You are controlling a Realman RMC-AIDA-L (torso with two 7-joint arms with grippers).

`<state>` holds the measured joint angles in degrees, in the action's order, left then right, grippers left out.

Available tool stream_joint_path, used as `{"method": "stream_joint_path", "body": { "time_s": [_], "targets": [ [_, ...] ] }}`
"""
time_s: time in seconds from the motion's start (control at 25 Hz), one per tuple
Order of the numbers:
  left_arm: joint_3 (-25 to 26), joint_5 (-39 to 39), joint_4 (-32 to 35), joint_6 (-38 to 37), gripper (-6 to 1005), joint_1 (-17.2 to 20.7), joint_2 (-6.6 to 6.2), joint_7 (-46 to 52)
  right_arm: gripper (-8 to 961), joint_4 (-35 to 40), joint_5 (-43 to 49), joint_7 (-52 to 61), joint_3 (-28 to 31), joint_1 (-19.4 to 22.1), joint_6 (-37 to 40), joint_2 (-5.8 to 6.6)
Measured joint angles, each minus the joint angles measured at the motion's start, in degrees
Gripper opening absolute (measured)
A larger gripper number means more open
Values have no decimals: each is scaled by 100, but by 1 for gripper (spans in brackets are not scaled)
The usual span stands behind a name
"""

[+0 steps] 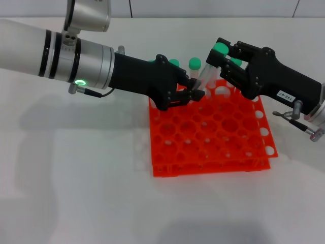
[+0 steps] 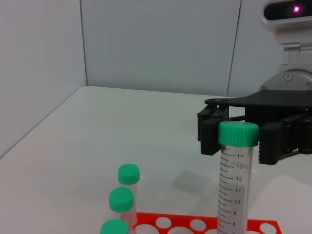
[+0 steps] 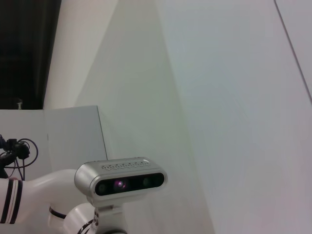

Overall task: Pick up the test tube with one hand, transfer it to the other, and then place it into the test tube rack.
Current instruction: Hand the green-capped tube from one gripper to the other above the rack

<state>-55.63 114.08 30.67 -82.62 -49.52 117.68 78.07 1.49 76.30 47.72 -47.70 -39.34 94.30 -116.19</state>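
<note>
The test tube (image 1: 209, 71) is a clear tube with a green cap (image 1: 220, 49), tilted above the back edge of the orange test tube rack (image 1: 213, 147). My left gripper (image 1: 197, 94), on the white-and-silver arm with the green ring, is shut on its lower end. My right gripper (image 1: 222, 57), black with a white label, is at the cap end with a finger on either side, closing. In the left wrist view the tube (image 2: 236, 190) stands upright with the right gripper's pads (image 2: 210, 137) flanking its cap. The right wrist view shows none of this.
Other green-capped tubes (image 1: 195, 63) stand in the rack's back row; three show in the left wrist view (image 2: 128, 174). The rack's front holes hold nothing. The white table (image 1: 76, 178) lies around the rack. The right wrist view shows only walls and my left arm with its wrist camera (image 3: 122, 179).
</note>
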Motion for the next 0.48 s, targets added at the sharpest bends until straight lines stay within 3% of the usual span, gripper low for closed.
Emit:
{"method": "stream_joint_path", "body": {
  "time_s": [0.32,0.48],
  "targets": [
    [-116,57,472,159,204,151,124,485,260,3,-24,0,16,39,-2,0],
    [-302,46,599,169,210,208,145,724,264,0,6,0,5,42,-2,-1]
  ]
}}
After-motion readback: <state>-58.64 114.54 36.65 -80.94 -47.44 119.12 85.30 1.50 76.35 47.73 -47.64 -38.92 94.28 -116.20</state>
